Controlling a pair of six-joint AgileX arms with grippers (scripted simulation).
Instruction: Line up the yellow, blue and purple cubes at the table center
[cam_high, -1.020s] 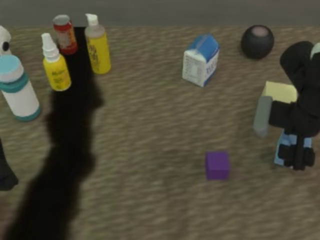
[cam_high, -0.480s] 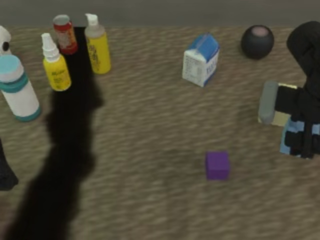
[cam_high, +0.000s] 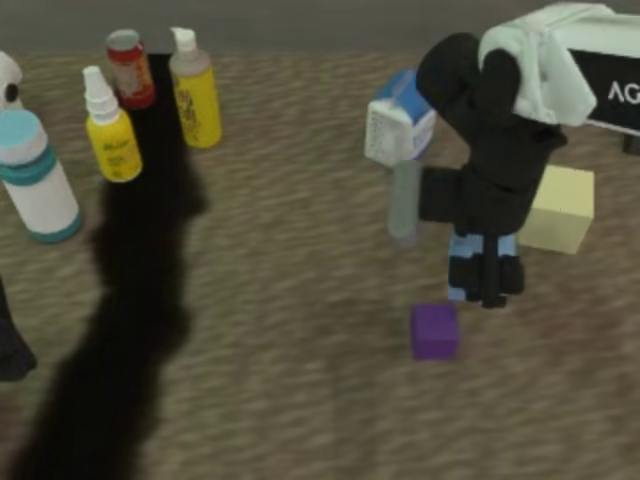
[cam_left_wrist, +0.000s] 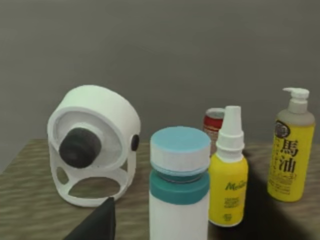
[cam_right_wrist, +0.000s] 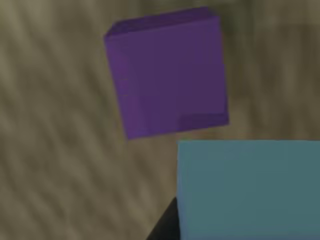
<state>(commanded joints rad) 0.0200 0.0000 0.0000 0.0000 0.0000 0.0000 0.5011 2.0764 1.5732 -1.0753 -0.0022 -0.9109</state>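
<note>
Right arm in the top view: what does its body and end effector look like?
The right arm has bulky black segments and a white-grey shell bearing white lettering on a black panel. Its end effector has black fingers. No cables show.

A white bottle with a teal cap stands at the table's left edge. Just beside it toward the far edge sits a round white device. To its right stand a small yellow spray bottle, a red can and a yellow pump bottle. Well apart, further right, a milk carton is partly covered
</note>
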